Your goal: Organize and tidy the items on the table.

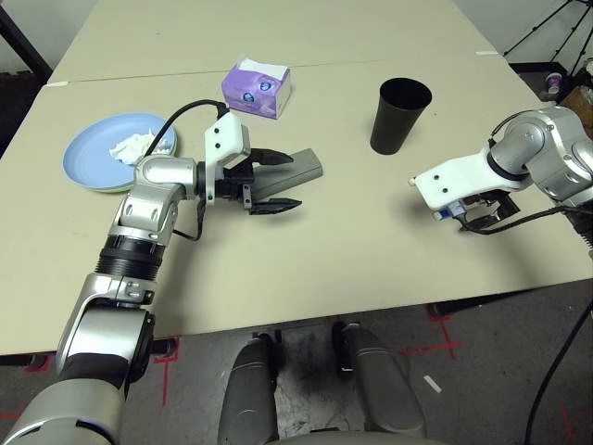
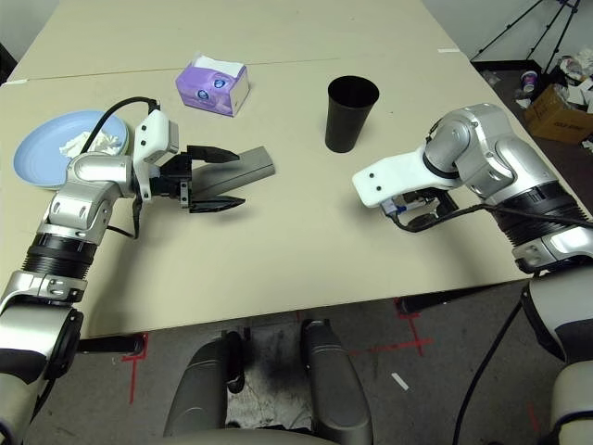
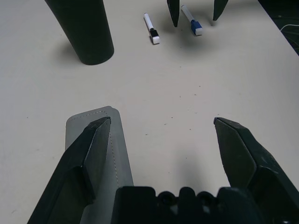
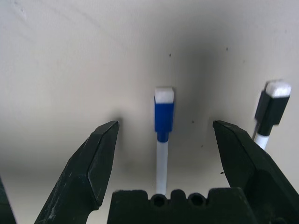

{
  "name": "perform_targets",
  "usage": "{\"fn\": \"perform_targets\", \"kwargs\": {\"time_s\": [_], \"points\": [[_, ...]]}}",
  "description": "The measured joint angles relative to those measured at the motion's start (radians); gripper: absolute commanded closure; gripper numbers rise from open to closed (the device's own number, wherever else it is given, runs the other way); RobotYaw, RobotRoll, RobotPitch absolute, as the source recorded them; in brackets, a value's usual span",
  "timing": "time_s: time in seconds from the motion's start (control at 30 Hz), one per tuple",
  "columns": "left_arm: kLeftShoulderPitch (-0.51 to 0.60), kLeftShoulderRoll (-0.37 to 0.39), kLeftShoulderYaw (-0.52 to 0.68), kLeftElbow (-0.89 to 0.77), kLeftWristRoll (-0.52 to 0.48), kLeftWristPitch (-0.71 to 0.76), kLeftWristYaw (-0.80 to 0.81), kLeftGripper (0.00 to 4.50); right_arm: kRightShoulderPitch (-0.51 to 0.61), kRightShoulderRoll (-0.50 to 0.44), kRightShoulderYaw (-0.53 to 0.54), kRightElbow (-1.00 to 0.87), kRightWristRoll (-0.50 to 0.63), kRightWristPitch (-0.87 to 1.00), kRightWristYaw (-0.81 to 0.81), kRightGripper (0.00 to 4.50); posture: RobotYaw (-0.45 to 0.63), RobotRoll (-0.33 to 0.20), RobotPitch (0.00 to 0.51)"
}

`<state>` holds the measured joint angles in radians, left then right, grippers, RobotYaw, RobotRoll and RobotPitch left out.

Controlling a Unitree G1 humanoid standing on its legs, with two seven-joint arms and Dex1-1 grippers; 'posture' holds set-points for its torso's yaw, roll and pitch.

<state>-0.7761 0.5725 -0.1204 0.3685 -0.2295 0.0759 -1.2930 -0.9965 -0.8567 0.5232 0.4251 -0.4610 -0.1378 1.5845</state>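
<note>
Beige matte table (image 1: 315, 260) | grey floor (image 1: 491, 371) | left tool (image 1: 285, 182), right tool (image 4: 163, 125) both spread wide

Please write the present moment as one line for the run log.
right open claw: above blue-capped white marker pen | left open claw: at grey oblong case | both pens: on table

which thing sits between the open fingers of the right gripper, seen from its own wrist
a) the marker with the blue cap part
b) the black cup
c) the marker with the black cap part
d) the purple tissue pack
a, the blue-capped marker lies between the spread fingers of the right gripper.
</note>
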Motion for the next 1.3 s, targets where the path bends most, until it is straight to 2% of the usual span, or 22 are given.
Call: {"fn": "perform_targets", "kwargs": {"time_s": [0.23,0.27,0.37,0.6,0.67,0.9,1.17,1.3], "points": [[0.000,0.004,0.000,0.000,0.000,0.000,0.000,0.01,0.000,0.011,0.001,0.008,-0.015,-0.014,0.012,0.00,-0.08,0.000,0.216],[0.000,0.005,0.000,0.000,0.000,0.000,0.000,0.00,0.000,0.012,0.001,0.008,-0.015,-0.014,0.013,0.18,-0.08,0.000,0.216],[0.000,0.006,0.000,0.000,0.000,0.000,0.000,0.00,0.000,0.013,0.001,0.007,-0.015,-0.009,0.019,0.96,-0.08,0.000,0.216],[0.000,0.006,0.000,0.000,0.000,0.000,0.001,0.00,-0.001,0.012,0.024,0.003,0.008,0.012,0.026,3.59,-0.07,0.000,0.214],[0.000,0.007,0.000,0.000,0.000,0.000,0.001,0.00,-0.010,0.010,0.038,-0.005,0.021,0.023,0.026,4.09,-0.08,0.000,0.213],[0.000,0.009,0.000,0.001,0.001,0.000,0.001,0.00,-0.087,0.008,0.065,-0.002,0.119,0.089,0.026,4.09,-0.08,0.000,0.204],[-0.001,0.010,0.000,0.005,0.002,-0.004,0.000,0.00,-0.232,-0.030,0.134,0.027,0.369,0.177,0.026,4.09,-0.09,0.000,0.186],[-0.012,0.012,0.000,0.020,0.004,-0.012,-0.003,0.00,-0.317,-0.006,0.110,0.030,0.600,0.394,0.026,4.09,-0.09,0.000,0.182]]}}
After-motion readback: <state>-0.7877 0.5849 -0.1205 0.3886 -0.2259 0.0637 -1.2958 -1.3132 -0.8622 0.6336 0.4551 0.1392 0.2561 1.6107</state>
